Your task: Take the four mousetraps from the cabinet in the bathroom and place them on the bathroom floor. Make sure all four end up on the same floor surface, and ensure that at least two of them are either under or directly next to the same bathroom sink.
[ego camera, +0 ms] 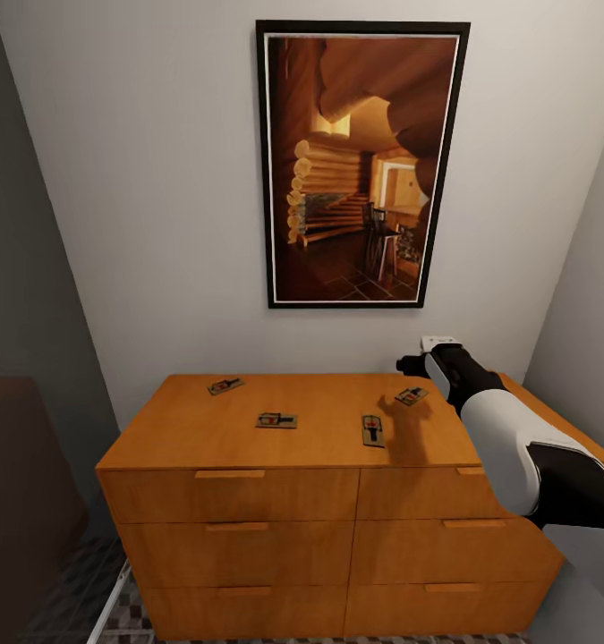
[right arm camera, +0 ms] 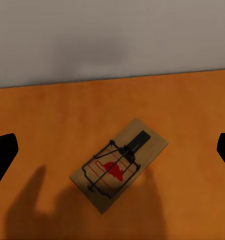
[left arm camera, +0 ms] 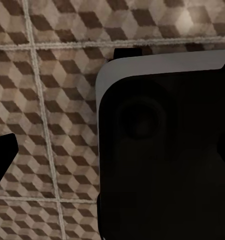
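Four mousetraps [ego camera: 276, 419] lie on the cabinet [ego camera: 248, 523] top, under a framed picture [ego camera: 360, 165]. The right gripper [right arm camera: 112, 150] hovers wide open over the rightmost mousetrap [right arm camera: 119, 164]. I cannot tell the left gripper's [left arm camera: 112, 150] state above the bathroom floor [left arm camera: 52, 100].

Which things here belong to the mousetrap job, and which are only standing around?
For the job: four mousetraps, cabinet, bathroom floor, right tool over the rightmost trap.

Only around: framed picture, wall.

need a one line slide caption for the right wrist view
Right pincer open above a single mousetrap lying flat on the orange cabinet top, close to the grey wall.
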Motion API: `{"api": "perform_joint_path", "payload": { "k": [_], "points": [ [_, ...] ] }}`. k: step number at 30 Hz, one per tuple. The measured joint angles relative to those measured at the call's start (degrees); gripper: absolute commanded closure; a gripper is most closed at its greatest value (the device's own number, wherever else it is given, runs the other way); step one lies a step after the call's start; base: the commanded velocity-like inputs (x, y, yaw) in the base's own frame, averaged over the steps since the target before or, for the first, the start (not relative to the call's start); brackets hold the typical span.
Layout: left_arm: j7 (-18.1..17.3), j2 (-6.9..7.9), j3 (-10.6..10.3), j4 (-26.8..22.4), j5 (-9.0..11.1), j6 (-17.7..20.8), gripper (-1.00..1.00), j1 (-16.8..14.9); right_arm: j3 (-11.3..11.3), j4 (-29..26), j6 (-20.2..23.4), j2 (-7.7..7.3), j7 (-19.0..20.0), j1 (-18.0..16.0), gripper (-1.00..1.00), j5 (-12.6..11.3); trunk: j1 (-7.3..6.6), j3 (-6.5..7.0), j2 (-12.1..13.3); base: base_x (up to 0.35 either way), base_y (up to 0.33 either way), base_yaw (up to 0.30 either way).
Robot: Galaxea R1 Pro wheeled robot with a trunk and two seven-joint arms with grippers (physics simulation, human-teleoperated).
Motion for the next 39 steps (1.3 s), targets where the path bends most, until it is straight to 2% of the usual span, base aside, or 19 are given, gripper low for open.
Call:
{"api": "perform_joint_path", "payload": {
  "k": [9, 39],
  "points": [
    [-0.04, -0.02, 0.00, 0.02, 0.01, 0.01, -1.00, 0.00, 0.00, 0.19, 0.02, 0.06, -0.01, -0.04, -1.00, 0.00, 0.00, -0.15, 0.00, 0.001, 0.000, 0.000],
    [-0.04, -0.04, 0.00, 0.03, 0.01, 0.01, -1.00, 0.00, 0.00, 0.19, 0.02, 0.04, -0.01, -0.02, -1.00, 0.00, 0.00, -2.82, 0.00, 0.000, 0.000, 0.000]
  ]
}}
